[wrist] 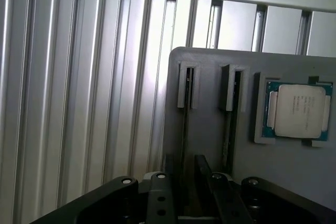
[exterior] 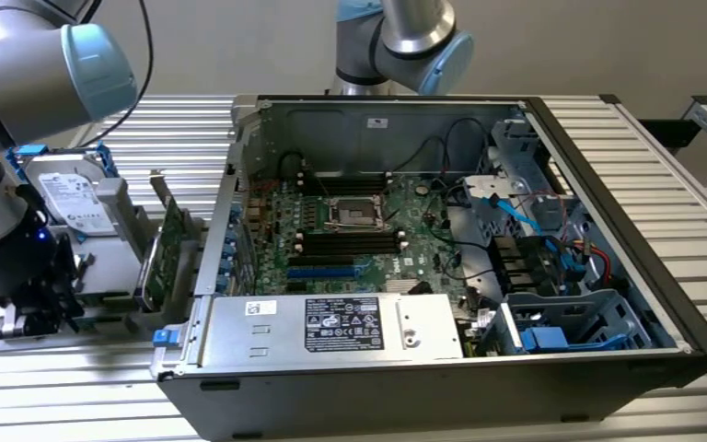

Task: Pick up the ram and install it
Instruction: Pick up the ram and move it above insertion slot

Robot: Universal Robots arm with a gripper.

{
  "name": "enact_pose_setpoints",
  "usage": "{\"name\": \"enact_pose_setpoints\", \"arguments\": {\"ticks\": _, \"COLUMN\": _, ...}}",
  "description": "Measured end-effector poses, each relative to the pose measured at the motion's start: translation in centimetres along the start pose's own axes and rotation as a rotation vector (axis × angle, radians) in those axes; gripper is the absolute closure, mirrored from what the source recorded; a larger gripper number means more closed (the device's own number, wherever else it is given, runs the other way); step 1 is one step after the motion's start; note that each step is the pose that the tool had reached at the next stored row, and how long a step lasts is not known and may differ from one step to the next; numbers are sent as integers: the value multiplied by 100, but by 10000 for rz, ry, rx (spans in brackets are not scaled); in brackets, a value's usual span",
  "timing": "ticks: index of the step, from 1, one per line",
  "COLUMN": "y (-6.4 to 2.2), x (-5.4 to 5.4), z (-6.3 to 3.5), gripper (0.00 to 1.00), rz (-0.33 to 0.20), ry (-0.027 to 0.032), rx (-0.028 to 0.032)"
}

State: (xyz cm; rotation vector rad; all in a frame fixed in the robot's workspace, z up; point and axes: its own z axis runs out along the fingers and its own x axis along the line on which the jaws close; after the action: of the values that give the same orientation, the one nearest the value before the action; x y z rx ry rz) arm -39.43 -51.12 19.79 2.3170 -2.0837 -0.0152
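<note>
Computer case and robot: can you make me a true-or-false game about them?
1. The computer case is open, so you can see inside. True.
2. The gripper is inside the case. False: it hangs over the gray tray beside the case, on the exterior view's left.
3. A silver processor chip lies in the gray tray. True.
4. The table is wooden. False: it is made of metal slats.

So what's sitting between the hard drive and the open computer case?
In the exterior view, a green expansion card stands on edge between the hard drive and the case.
</note>
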Motion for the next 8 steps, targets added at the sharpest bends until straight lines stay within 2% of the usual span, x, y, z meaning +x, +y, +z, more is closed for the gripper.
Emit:
{"name": "enact_pose_setpoints", "arguments": {"ticks": 3, "y": -13, "x": 1, "z": 36, "gripper": 70, "rz": -2, "ry": 0, "rx": -13}}
{"name": "enact_pose_setpoints", "arguments": {"ticks": 8, "y": -20, "x": 2, "z": 39, "gripper": 70, "rz": -1, "ry": -2, "rx": -48}}
